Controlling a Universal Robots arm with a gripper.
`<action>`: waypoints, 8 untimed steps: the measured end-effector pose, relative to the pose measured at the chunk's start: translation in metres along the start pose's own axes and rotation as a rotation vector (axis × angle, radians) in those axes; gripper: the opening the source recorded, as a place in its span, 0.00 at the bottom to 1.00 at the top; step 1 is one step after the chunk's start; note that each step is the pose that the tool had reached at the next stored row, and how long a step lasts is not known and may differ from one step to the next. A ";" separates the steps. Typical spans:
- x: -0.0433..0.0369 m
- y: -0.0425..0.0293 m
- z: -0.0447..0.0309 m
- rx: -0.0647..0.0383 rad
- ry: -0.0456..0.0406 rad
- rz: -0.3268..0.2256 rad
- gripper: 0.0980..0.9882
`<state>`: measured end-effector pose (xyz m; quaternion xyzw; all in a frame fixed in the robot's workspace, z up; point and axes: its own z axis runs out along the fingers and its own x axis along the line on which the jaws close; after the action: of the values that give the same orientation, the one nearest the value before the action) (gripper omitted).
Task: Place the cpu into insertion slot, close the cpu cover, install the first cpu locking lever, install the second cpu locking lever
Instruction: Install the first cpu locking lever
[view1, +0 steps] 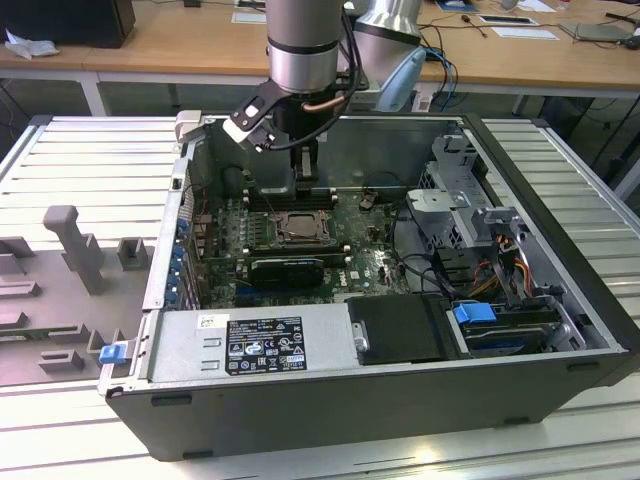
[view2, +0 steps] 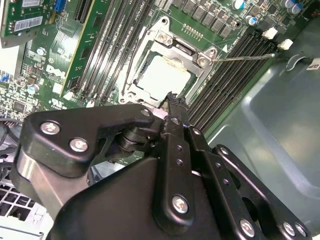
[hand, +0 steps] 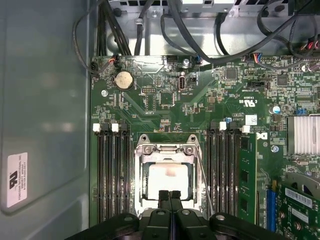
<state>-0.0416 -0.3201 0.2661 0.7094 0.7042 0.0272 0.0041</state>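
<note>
Lying flat and face up, the cpu (hand: 169, 179) is seated in the insertion slot (hand: 142, 172), its edges parallel to the memory slots (hand: 112, 175), and is framed by the cpu cover (hand: 165, 149). The gripper (hand: 169, 194) is positioned just above its edge, fingers pressed together.

Silver-grey arm (view1: 305, 45) carries a black end effector (hand: 170, 195) with silver screws (view2: 180, 204).

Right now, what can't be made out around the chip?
1. First wrist view: the gripper covers one edge of the cover, so its latching is hidden.
2. Second wrist view: the gripper hides a bit of the cpu.
3. Exterior view: the arm overhangs the slot; details too small.
</note>
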 end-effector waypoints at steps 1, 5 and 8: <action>0.0001 0.0001 -0.0024 0.000 0.0000 0.000 0.01; 0.0003 0.0004 -0.0088 0.000 0.0000 0.000 0.01; 0.0004 0.0005 -0.0101 0.001 0.0012 -0.024 0.01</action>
<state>-0.0415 -0.3201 0.2763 0.7009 0.7127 0.0271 0.0036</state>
